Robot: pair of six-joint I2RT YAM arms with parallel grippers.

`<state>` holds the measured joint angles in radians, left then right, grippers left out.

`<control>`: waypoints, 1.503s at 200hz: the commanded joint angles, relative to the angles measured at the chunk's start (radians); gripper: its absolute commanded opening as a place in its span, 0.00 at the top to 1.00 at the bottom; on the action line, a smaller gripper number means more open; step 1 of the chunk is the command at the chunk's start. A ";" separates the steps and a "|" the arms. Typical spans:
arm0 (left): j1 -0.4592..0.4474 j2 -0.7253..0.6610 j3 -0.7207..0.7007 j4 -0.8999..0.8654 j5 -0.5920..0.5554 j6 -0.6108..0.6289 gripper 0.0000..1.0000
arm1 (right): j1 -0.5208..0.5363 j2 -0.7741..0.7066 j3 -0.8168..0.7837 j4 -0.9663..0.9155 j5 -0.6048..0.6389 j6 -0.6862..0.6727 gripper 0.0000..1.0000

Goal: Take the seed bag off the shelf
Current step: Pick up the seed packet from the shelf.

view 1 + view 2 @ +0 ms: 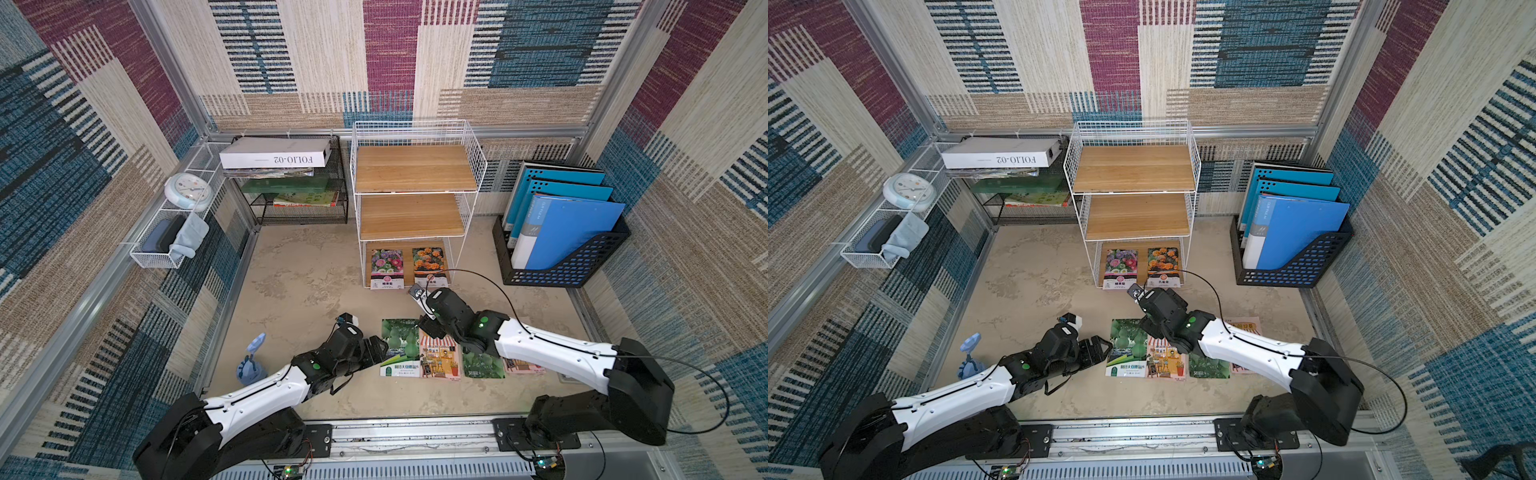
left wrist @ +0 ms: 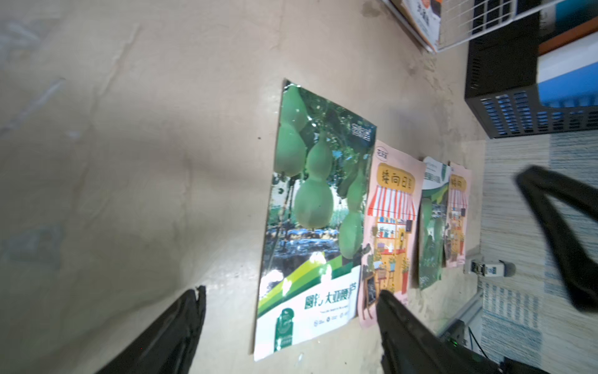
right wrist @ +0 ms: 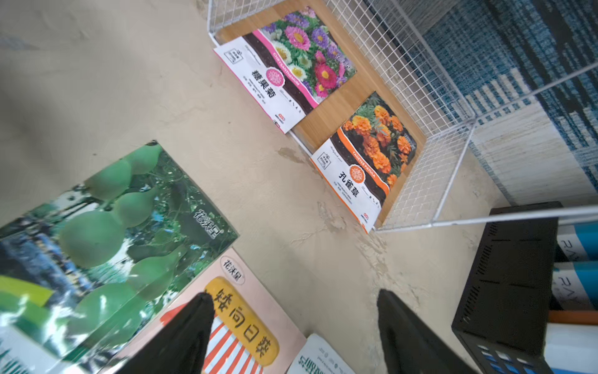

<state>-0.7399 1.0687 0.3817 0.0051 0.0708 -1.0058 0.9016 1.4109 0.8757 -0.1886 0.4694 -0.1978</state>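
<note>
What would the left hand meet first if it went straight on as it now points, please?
Probably the green gourd packet lying flat on the table; the open left hand points at its white printed end, though depth is hard to judge.

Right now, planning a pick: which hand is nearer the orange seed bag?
Right. The right hand hovers in front of the orange seed bag; the left hand is farther back.

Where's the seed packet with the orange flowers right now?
In both top views the orange-flower packet lies on the bottom board of the shelf, beside the pink-flower packet, on the side nearer the blue folders.
</note>
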 commanded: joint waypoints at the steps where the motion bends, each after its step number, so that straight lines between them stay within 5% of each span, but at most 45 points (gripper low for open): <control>1: 0.013 0.007 0.015 0.084 0.080 0.049 0.13 | -0.023 0.090 0.032 0.085 0.029 -0.092 0.16; 75: 0.145 0.039 0.014 0.192 0.270 0.068 0.13 | -0.147 0.348 0.122 0.257 0.048 -0.206 0.15; 212: 0.185 0.070 0.037 0.184 0.285 0.085 0.12 | -0.218 0.537 0.212 0.344 -0.012 -0.261 0.16; 266: 0.192 0.060 0.034 0.172 0.284 0.085 0.12 | -0.226 0.580 0.235 0.350 -0.032 -0.265 0.24; 300: 0.194 0.059 0.033 0.168 0.284 0.084 0.12 | -0.228 0.584 0.235 0.340 -0.059 -0.265 0.40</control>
<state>-0.5491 1.1313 0.4133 0.1692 0.3470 -0.9360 0.6746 1.9873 1.1103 0.1970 0.4435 -0.4599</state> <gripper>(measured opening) 0.876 0.658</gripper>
